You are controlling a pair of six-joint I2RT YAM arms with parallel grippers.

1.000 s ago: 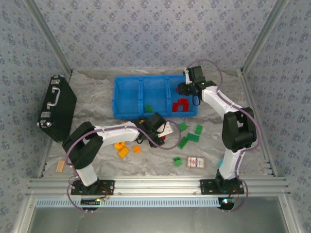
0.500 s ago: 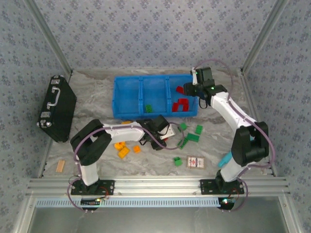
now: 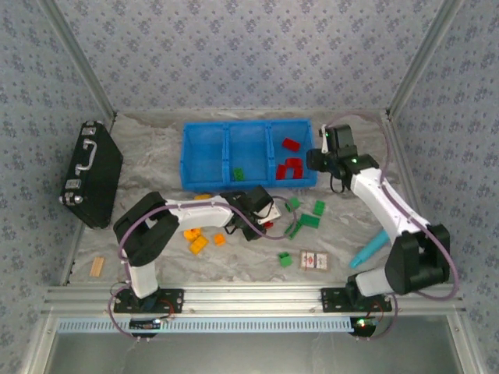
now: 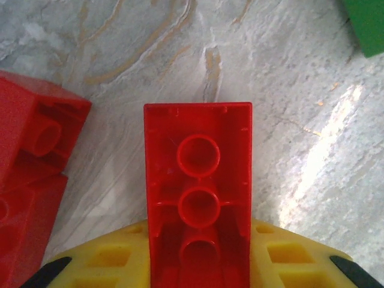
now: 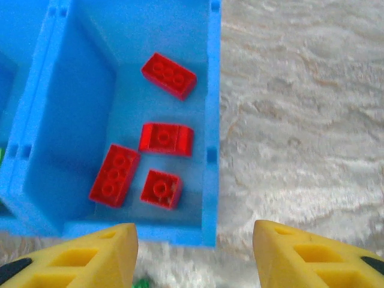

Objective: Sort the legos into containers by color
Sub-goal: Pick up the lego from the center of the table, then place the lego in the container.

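Red brick (image 4: 198, 192): lies hollow side up on the worktop (image 4: 270, 66), near the front of the bin (image 5: 213, 90). Hard moulded plastic, glossy, thin walls, round tubes inside. Judged light, rigid and a bit slick, so best taken across the long flat sides, low and square. Left claw (image 4: 198, 264) has it that way, yellow pads closed against both flanks. More red pieces (image 4: 33, 180) lie just left, apart from it. Right claw (image 5: 195, 255) hangs over the bin's near right corner, jaws apart, holding nothing. Four reds (image 5: 165, 138) lie loose in the right compartment. Greens (image 3: 310, 220) and oranges (image 3: 198, 245) lie scattered on the grey marbled sheet.
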